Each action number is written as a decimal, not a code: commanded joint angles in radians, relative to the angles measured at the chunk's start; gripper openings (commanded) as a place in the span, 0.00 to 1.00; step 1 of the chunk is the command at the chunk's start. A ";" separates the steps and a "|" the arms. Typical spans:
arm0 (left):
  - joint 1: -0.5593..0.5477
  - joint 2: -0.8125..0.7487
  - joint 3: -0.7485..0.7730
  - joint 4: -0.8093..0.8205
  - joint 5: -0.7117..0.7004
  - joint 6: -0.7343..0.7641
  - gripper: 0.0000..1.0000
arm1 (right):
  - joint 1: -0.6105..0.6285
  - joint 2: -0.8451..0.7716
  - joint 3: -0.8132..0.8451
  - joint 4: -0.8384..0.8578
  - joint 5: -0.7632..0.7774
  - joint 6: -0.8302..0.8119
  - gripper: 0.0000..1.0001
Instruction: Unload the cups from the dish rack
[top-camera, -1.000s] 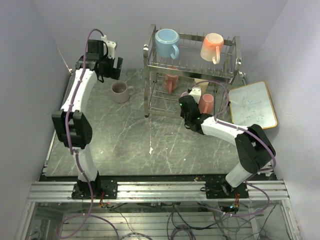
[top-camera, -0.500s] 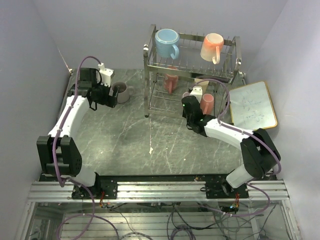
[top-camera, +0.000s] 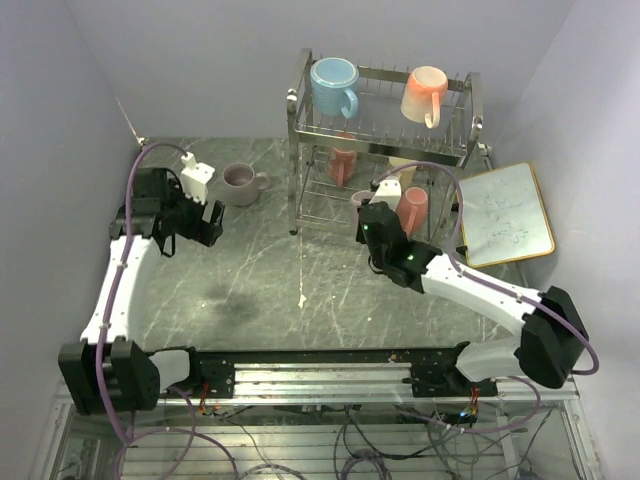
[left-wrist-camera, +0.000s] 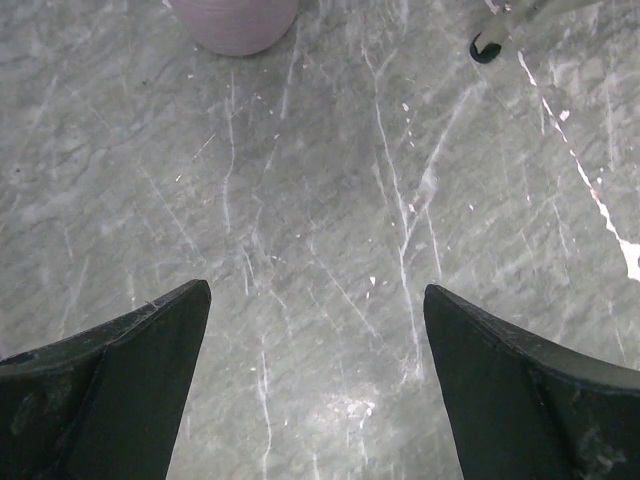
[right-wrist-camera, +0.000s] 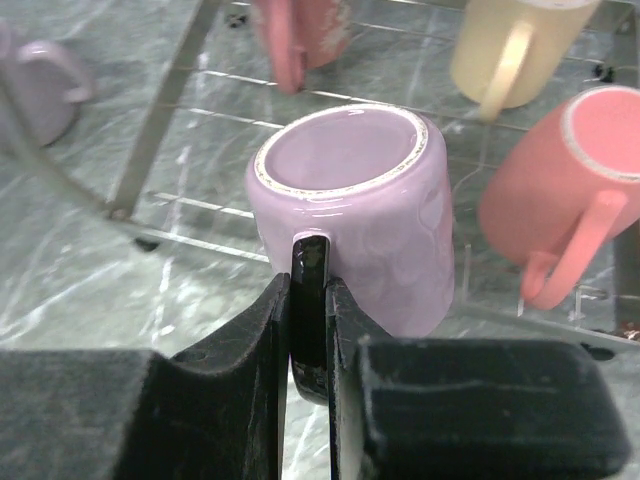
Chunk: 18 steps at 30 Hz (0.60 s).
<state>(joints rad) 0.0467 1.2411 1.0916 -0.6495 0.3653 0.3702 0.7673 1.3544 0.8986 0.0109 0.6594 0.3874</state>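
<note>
Jaws of left gripper spread over grey marbled table, mauve ceramic mug standing beyond. The right wrist view shows right gripper pinching the handle of second mauve mug at the lower tier of chrome wire dish rack. Light blue mug and peach mug sit on the top tier.

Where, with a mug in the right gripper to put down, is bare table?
Bare: the table in front of the rack. A mauve mug sits left of the rack, the whiteboard right of it. The lower tier is crowded.
</note>
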 joint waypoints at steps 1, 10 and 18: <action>0.028 -0.142 -0.075 0.029 0.092 0.111 0.99 | 0.095 -0.095 0.070 -0.051 0.054 0.101 0.00; 0.027 -0.330 -0.229 0.058 0.319 0.313 0.99 | 0.135 -0.185 0.128 -0.122 -0.233 0.444 0.00; -0.050 -0.528 -0.378 0.223 0.321 0.466 0.99 | 0.133 -0.127 0.108 0.083 -0.482 0.859 0.00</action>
<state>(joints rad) 0.0441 0.7734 0.7410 -0.5648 0.6640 0.7261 0.8986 1.2022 0.9874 -0.1150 0.3214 0.9726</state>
